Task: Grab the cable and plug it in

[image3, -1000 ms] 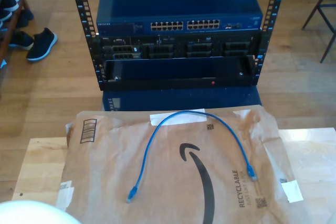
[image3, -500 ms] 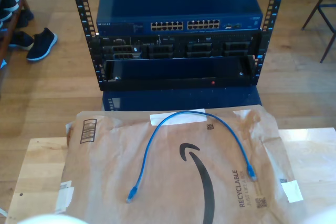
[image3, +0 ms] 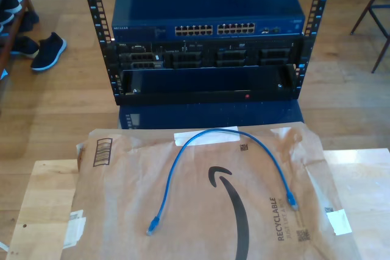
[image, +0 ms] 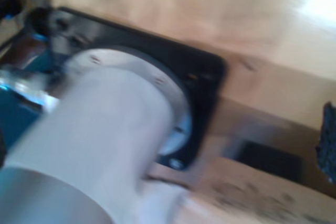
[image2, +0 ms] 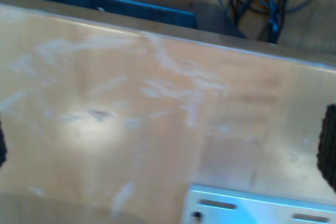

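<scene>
The cable (image3: 192, 140) is seen lying in an arch on the brown paper mailer (image3: 201, 211) spread over the counter (image3: 49, 193) — both plugs rest on the paper, well apart. Behind it stands the network rack (image3: 207, 35). Neither hand's jaws are shown clearly — blurred dark edges only — but both are open.

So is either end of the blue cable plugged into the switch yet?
No. Both plugs of the blue cable lie loose on the brown paper, well short of the switch.

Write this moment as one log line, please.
cable: loose on paper | both plugs free | switch behind | nothing grasped
</scene>
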`<act>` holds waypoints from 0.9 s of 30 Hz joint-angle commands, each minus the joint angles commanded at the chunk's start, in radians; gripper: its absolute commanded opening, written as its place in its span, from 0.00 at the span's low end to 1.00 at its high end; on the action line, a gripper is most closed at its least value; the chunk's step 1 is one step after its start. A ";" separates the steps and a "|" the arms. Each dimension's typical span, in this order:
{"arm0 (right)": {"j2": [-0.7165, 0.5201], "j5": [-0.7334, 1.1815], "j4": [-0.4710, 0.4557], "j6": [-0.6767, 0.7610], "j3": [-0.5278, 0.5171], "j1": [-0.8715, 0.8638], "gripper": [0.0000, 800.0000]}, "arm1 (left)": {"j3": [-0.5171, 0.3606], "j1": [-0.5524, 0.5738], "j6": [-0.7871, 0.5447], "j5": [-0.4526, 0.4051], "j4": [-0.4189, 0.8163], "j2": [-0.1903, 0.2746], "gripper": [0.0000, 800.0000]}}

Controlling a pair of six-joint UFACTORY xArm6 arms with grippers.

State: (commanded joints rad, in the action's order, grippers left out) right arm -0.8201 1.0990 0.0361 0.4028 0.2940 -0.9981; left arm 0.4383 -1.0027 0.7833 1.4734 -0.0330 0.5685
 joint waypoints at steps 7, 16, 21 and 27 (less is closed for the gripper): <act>0.009 0.002 -0.002 0.450 0.075 0.534 0.99 | 0.083 0.281 0.199 -0.008 -0.044 -0.003 1.00; 0.284 -0.043 -0.002 0.885 0.239 1.175 0.99 | 0.106 0.537 0.347 -0.018 -0.114 -0.021 1.00; 0.419 -0.155 -0.002 1.011 0.330 1.436 0.99 | 0.104 0.555 0.367 -0.069 -0.204 -0.028 1.00; 0.621 -0.316 0.000 1.060 0.411 1.608 0.99 | 0.098 0.555 0.402 -0.057 -0.218 -0.025 1.00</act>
State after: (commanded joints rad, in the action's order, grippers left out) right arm -0.1987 0.7829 0.0361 1.4630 0.7052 0.6099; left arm 0.5364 -0.4473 1.1853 1.4166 -0.2509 0.5439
